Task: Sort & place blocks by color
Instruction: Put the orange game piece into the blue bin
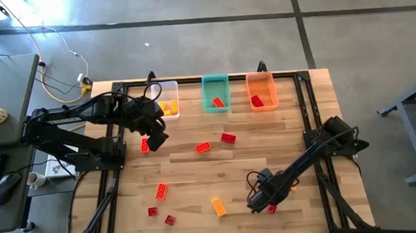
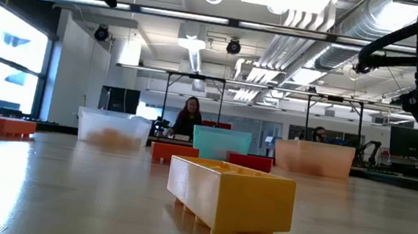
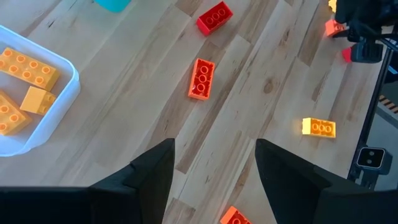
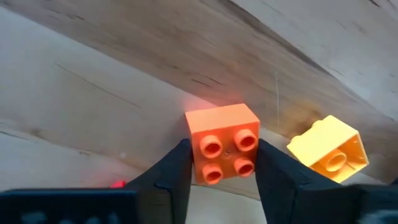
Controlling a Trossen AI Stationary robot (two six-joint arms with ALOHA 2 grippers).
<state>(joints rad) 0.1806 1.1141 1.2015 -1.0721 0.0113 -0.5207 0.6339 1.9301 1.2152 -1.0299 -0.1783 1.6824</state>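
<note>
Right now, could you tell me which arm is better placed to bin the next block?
The right: its pincer already brackets an orange block near the table's front, while the left pincer hangs open and empty beside the clear bin.

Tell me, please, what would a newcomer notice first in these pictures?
Probably the right claw at the table's near right, its fingers closed around a small orange block, with a yellow block beside it. Next, three bins along the far edge: clear, teal and orange.
</note>
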